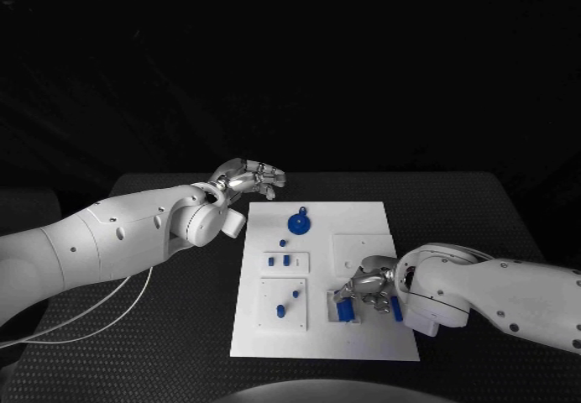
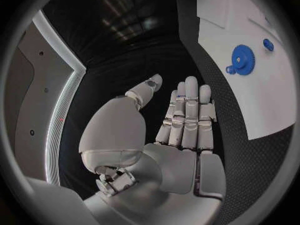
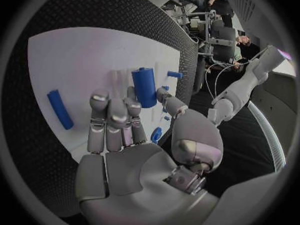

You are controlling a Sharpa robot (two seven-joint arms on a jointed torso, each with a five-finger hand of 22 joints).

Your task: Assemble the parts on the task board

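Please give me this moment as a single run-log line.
left hand: open, off task board | right hand: over board, by blue cylinder on its side, grip unclear | blue gear: on board

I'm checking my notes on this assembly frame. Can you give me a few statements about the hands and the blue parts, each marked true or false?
1. The left hand holds a blue part. False: it holds nothing, fingers apart, beside the board's far corner.
2. The right hand is over the task board. True.
3. The blue gear lies on the black table. False: it lies on the board.
4. A blue cylinder lies on its side by the right hand's fingertips. True.
5. A loose blue rod lies on the board. True.
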